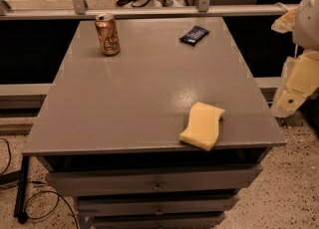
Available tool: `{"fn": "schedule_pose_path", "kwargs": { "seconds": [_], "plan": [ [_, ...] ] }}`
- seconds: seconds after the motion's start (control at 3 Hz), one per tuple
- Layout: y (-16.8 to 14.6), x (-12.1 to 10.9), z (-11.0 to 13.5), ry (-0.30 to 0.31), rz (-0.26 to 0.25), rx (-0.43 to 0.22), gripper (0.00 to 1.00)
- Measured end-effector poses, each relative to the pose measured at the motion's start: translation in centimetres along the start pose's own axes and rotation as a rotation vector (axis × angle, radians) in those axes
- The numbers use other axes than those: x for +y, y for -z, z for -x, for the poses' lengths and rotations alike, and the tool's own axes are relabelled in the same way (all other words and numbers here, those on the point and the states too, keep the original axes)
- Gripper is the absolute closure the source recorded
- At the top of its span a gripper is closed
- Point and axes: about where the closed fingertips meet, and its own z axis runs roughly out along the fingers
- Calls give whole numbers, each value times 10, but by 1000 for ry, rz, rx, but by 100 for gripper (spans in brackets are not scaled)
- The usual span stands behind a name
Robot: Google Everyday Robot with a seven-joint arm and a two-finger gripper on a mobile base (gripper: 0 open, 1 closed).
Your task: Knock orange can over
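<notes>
The orange can (107, 34) stands upright near the far left corner of the grey table (144, 98). It is orange-gold with a silver top rim and pale markings on its side. My gripper (295, 91) shows as pale cream parts at the right edge of the view. It hangs beyond the table's right side, level with the table's middle and far from the can. It touches nothing on the table.
A dark blue flat packet (194, 35) lies at the far right of the table. A yellow wavy sponge (203, 125) lies at the front right edge. Drawers (154, 185) sit below the tabletop. A railing (149, 10) runs behind. Cables (20, 193) lie on the floor at left.
</notes>
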Motion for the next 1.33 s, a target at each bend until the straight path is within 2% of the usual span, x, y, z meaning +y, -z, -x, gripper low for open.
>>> {"fn": "schedule_pose_path", "kwargs": {
  "seconds": [0.33, 0.67, 1.0, 1.33],
  "plan": [
    [-25, -30, 47, -14, 15, -169, 0],
    [-58, -76, 113, -27, 48, -381, 0],
    [-78, -98, 179, -60, 100, -584, 0],
    [-82, -100, 187, -67, 111, -610, 0]
  ]
}}
